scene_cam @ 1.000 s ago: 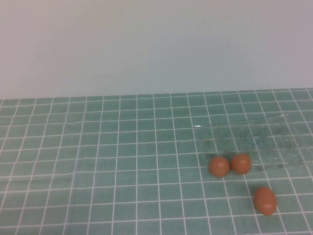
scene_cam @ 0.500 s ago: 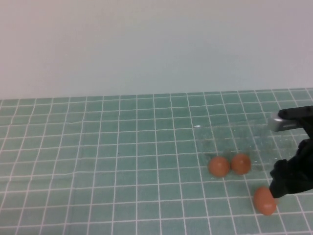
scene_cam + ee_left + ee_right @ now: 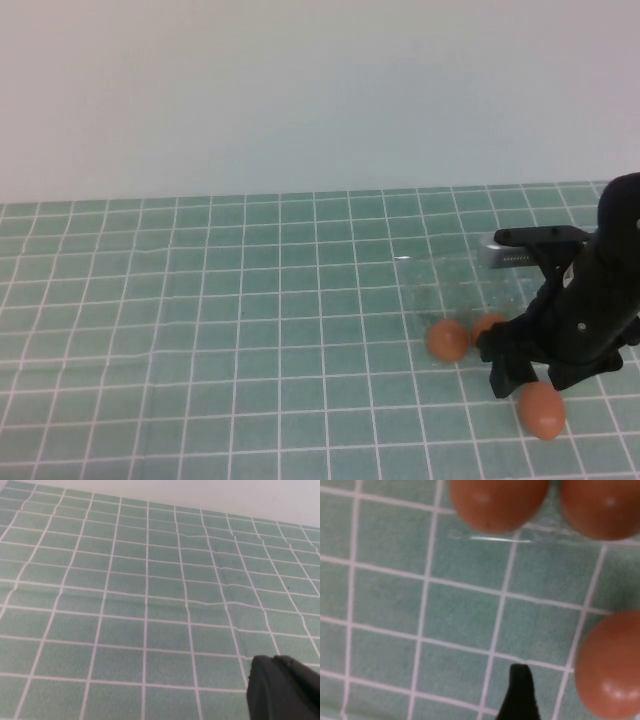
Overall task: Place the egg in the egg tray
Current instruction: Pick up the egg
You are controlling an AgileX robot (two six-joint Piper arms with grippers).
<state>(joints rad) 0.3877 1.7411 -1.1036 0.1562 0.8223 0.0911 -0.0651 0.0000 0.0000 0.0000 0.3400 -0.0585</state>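
Three orange-brown eggs lie on the green checked cloth at the right. Two sit side by side at the near edge of the clear egg tray (image 3: 455, 285): one egg (image 3: 447, 340) in full view, the other (image 3: 489, 322) half hidden by my right arm. The third egg (image 3: 541, 410) lies alone, nearer the front. My right gripper (image 3: 530, 382) is open and empty, just above and behind this lone egg. In the right wrist view one finger (image 3: 519, 692) shows beside the lone egg (image 3: 610, 665), with the pair (image 3: 497, 502) and the tray's ridge (image 3: 495, 539) beyond. My left gripper (image 3: 280, 687) hangs over bare cloth.
The green checked cloth (image 3: 200, 330) covers the table up to a plain pale wall (image 3: 300, 90). The left arm does not show in the high view. The tray reaches toward the right edge behind my right arm.
My right arm has come in from the right edge and moved left and forward, now over the tray's near edge and above the lone egg. The eggs have not moved.
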